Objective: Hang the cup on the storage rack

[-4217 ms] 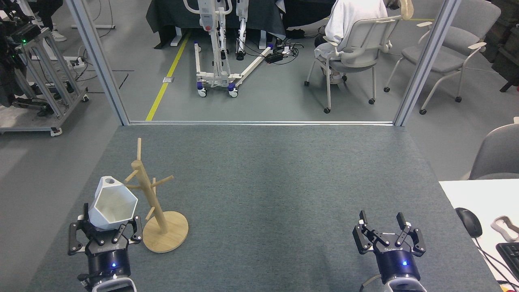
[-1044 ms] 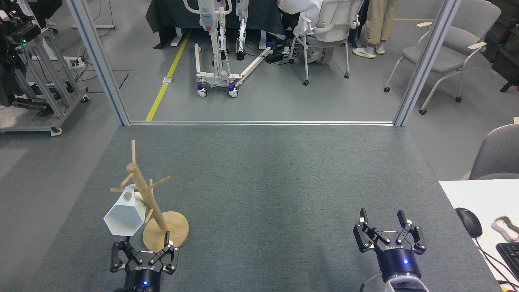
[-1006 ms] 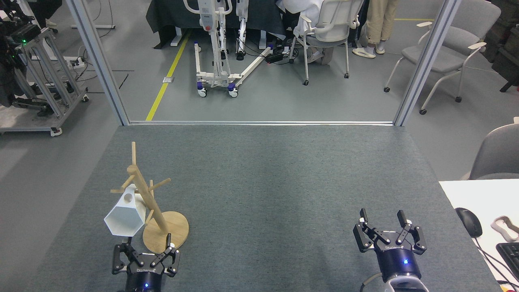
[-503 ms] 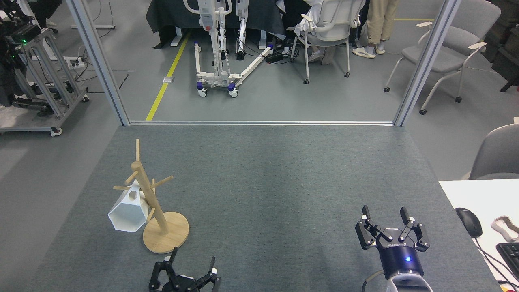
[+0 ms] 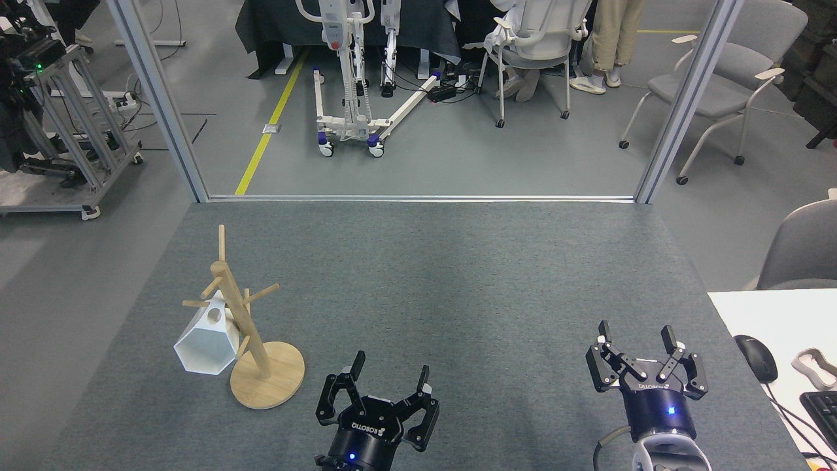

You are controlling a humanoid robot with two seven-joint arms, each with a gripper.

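The white faceted cup (image 5: 206, 341) hangs by its tab from a left-hand peg of the wooden storage rack (image 5: 240, 326), rim facing me and down to the left. The rack stands upright on its round base at the left of the grey table. My left gripper (image 5: 390, 367) is open and empty near the front edge, to the right of the rack's base and apart from it. Far over at the front right, my right gripper (image 5: 639, 332) is open too, holding nothing.
A white desk (image 5: 752, 314) with a black mouse (image 5: 756, 357) and a keyboard (image 5: 822, 409) borders the table's right side. Metal posts (image 5: 683, 98) stand at the table's far corners. Beyond them are chairs (image 5: 535, 46), a wheeled frame (image 5: 356, 124) and people.
My left gripper let go of the cup, leaving it on the peg, then drew back and moved right. The rack rocked and settled upright. My right gripper shifted slightly right.
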